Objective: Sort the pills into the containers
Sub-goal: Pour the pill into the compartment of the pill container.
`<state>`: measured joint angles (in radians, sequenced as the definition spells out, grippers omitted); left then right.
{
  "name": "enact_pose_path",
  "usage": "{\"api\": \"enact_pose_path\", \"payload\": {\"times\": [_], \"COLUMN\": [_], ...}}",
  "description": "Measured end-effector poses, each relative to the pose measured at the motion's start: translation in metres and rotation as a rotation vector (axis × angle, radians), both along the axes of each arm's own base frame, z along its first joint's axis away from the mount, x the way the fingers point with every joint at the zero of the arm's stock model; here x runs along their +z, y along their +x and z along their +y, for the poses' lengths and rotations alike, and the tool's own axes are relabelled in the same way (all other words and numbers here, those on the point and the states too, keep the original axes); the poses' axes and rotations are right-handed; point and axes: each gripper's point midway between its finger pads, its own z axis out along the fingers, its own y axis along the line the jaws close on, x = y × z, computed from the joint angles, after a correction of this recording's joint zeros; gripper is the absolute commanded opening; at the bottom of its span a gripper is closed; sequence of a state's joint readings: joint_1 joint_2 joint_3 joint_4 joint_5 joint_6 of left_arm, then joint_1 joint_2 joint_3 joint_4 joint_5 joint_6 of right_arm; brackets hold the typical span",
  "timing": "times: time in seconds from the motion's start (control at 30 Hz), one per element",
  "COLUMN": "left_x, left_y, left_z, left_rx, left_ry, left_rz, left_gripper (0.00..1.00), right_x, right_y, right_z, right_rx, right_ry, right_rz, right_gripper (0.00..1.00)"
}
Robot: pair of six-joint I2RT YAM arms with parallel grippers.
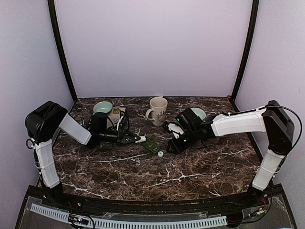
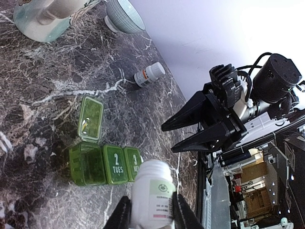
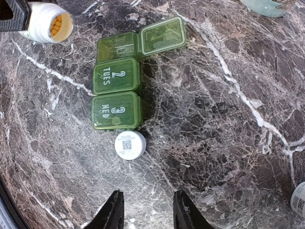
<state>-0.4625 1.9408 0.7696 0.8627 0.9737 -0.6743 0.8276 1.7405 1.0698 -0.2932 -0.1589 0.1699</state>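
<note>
Your L gripper (image 2: 151, 213) is pinching the bottle (image 2: 152, 191) beside the organizer (image 2: 102, 164), 1 lid (image 2: 90, 118) up; your R gripper (image 3: 147, 212) is hanging spread near the cap (image 3: 130, 145).

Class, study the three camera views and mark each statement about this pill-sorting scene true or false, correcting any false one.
1. The left gripper holds a white pill bottle. True.
2. The bottle is capped. False: its mouth is open, orange pills show inside, and the white cap lies on the table beside the WED compartment.
3. The TUES compartment stands open. False: the TUES compartment is shut; only the end compartment next to it has its lid flipped back.
4. The right gripper is open and holds nothing. True.
</note>
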Motion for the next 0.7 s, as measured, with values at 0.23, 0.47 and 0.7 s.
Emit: {"api": "enact_pose_path", "payload": {"times": [0.23,0.47,0.7], "left_x": [-0.005,-0.009,-0.011], "left_y": [0.005,0.010,0.017], "left_z": [-0.001,-0.001,-0.003], "left_rx": [0.004,0.007,0.009], "left_ry": [0.015,0.040,0.066], "left_rz": [0.004,0.005,-0.001], "left_gripper": [0.02,0.02,0.02], "right_x": [-0.003,0.000,0.000], "right_y": [0.000,0.002,0.002], "right_z": [0.000,0.002,0.002], "right_rx": [0.001,0.001,0.001], "right_ry": [-0.006,0.001,0.000], "right_rz": [0.005,-0.001,0.000], "right_gripper": [0.35,0.35,0.35]}}
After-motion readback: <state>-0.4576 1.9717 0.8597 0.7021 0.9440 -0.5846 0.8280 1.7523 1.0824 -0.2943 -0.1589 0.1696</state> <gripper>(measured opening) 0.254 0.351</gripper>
